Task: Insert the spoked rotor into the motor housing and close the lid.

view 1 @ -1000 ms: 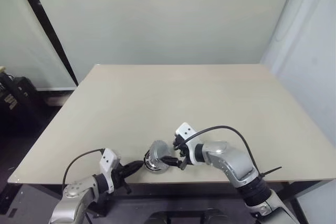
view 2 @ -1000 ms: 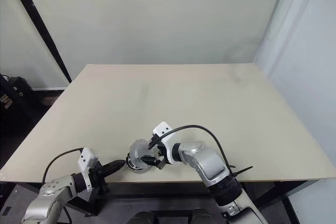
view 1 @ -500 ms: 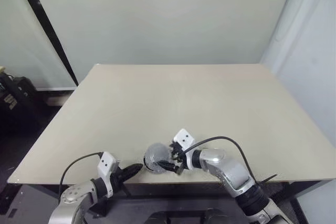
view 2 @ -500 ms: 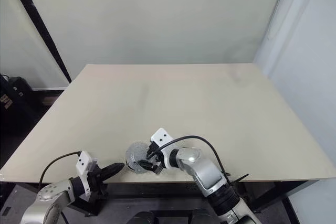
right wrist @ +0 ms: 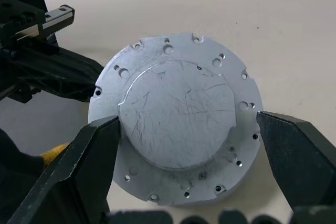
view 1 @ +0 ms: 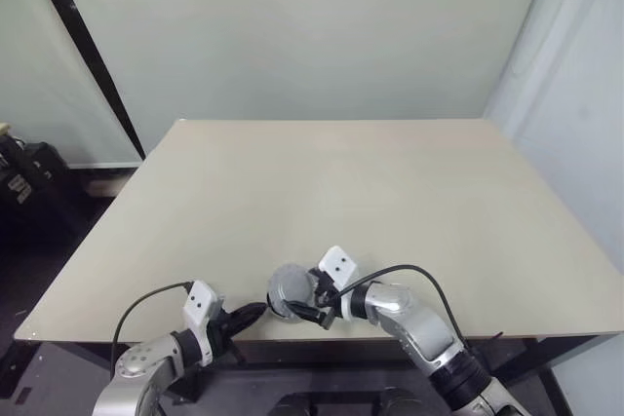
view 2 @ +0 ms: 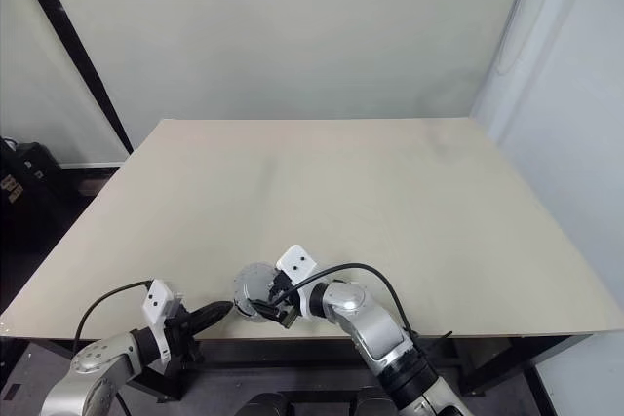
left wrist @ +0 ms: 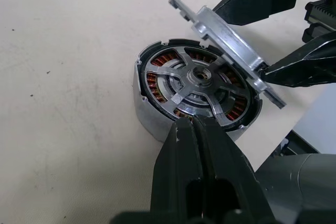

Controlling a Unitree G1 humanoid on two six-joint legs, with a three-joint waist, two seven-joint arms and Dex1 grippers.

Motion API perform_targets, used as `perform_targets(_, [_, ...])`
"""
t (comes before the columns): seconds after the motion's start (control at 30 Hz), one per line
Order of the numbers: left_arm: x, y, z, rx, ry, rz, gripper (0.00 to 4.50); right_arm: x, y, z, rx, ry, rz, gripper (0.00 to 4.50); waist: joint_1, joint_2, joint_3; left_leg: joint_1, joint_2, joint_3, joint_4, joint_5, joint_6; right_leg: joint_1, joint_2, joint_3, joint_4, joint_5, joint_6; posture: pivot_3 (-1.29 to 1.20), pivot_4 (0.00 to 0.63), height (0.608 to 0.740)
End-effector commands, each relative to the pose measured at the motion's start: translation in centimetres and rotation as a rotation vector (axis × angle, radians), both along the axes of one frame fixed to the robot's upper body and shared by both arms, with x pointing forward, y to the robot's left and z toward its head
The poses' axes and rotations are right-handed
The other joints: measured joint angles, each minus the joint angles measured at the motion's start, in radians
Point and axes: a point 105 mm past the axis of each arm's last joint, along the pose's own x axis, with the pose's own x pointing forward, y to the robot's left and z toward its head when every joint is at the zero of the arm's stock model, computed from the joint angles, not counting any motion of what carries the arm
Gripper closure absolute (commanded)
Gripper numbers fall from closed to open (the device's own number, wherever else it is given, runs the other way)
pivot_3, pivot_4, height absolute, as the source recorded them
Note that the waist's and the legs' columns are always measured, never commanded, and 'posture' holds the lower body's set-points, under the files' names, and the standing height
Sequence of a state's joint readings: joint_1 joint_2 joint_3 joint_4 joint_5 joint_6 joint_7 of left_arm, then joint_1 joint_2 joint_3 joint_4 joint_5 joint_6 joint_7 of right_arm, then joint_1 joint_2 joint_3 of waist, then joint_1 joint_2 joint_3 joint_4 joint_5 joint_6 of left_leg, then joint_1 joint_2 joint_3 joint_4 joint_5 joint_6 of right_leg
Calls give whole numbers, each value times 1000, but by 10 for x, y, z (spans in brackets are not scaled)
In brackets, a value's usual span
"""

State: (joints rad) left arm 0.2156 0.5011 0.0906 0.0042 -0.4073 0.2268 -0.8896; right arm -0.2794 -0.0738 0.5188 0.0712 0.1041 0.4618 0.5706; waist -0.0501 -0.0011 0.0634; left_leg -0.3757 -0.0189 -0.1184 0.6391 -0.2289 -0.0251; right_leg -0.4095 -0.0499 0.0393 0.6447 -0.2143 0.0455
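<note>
Two end effectors meet at the near edge of the pale beige surface (view 1: 390, 192), and we see the work gathered between them. Our right end effector (right wrist: 189, 129) has its black fingers spread wide on either rim of the flat round grey metal lid (right wrist: 176, 121), gripping it; the scratched disc, ringed with small holes, is tilted on edge just over the right side of the small round metal motor housing (left wrist: 152, 124), which sits on the surface with copper-coloured windings showing around its inside. Seated in that housing we see the spoked rotor (left wrist: 197, 85), its silvery spokes and hub lying level within the dark rim. Our left end effector (left wrist: 191, 124) has its fingers closed together with nothing between them, the tips resting at the left rim of the housing, touching or just above the rotor's edge; we cannot tell which. From the head views the lid (view 1: 289, 284) hides the housing beneath it.
</note>
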Motion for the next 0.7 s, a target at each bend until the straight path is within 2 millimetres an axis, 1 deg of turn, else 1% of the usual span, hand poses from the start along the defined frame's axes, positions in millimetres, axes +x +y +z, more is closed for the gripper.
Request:
perform_targets(0.03, [6,-5,13,-1,-55,-19,4500,1,8,7,50,-35,21,28,0,0,0,0,0,0,0,0,0,0,0,0,0,0,0,0,0,740])
perform_targets(0.2, [6,-6,14,0,-56,-17,4500,-1,18,0,55,-23,47,28,0,0,0,0,0,0,0,0,0,0,0,0,0,0,0,0,0,740])
perform_targets(0.37, [5,-4,15,7,-58,-5,4500,2,22,-6,40,-33,55,28,0,0,0,1,0,0,0,0,0,0,0,0,0,0,0,0,0,740])
perform_targets(0.53, [5,0,16,17,-66,22,4500,5,26,-3,46,-56,54,28,0,0,0,1,0,0,0,0,0,0,0,0,0,0,0,0,0,740])
perform_targets(0.7, [11,5,18,25,-87,68,4500,6,28,-1,43,-83,61,28,0,0,0,1,0,0,0,0,0,0,0,0,0,0,0,0,0,740])
